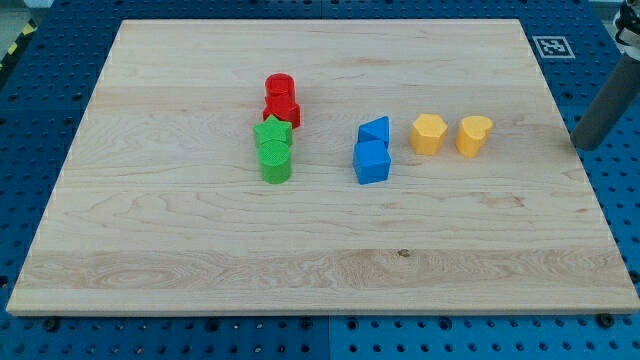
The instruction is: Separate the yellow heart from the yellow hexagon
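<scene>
The yellow hexagon [428, 133] and the yellow heart [474, 135] stand side by side right of the board's middle, with a narrow gap between them; the heart is on the right. My tip [586, 141] is at the view's right, just past the board's right edge, well to the right of the heart and touching no block.
Two blue blocks [374, 130] [371, 162] sit together just left of the hexagon. A green star [272, 131] touches a green cylinder [275, 160]. Above them are a red cylinder [280, 87] and a second red block [284, 110]. The wooden board [150, 250] lies on a blue perforated table [610, 40].
</scene>
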Motion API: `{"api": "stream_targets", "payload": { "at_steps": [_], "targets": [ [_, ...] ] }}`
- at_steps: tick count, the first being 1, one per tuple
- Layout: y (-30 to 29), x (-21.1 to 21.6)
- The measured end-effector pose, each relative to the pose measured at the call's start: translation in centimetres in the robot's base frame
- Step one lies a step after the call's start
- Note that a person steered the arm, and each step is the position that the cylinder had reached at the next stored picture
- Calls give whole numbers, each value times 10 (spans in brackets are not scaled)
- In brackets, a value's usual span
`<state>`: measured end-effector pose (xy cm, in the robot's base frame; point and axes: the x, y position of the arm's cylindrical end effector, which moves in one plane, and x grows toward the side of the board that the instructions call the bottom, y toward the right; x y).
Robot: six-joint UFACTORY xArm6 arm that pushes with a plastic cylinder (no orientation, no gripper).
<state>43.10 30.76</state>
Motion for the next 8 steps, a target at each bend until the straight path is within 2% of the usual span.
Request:
{"api": "stream_targets", "payload": {
  "at_steps": [6, 8],
  "targets": [
    [9, 0],
    [9, 51]
  ]
}}
